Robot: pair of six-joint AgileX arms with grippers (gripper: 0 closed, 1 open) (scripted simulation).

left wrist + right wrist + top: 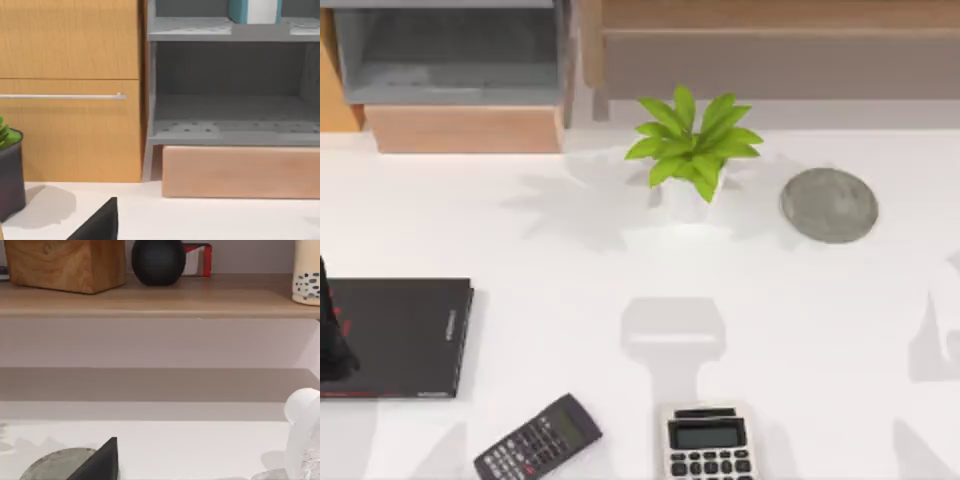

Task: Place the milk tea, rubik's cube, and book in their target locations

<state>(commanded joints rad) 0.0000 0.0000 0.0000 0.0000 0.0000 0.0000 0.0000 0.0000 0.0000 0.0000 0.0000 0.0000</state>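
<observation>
The milk tea [307, 275], a beige cup with dark pearls low down, stands on a wooden shelf [160, 302] in the right wrist view. Further along that shelf, a red and white block [198, 260] that may be the rubik's cube is half hidden behind a black sphere [158, 260]. The teal book [252, 11] stands upright on a grey upper shelf in the left wrist view. On the table lie the grey coaster [828, 205] [55, 465] and the flat black book [398, 337]. My left arm [332, 330] is a dark shape over the black book's left end. One dark finger [100, 222] [102, 460] edges into each wrist view.
A potted green plant [690, 150] stands mid-table, left of the coaster. Two calculators [538, 440] [708, 442] lie near the front edge. A grey shelf unit [450, 55] and wooden cabinet [70, 90] sit at the back left. A wooden block [65, 262] shares the milk tea's shelf.
</observation>
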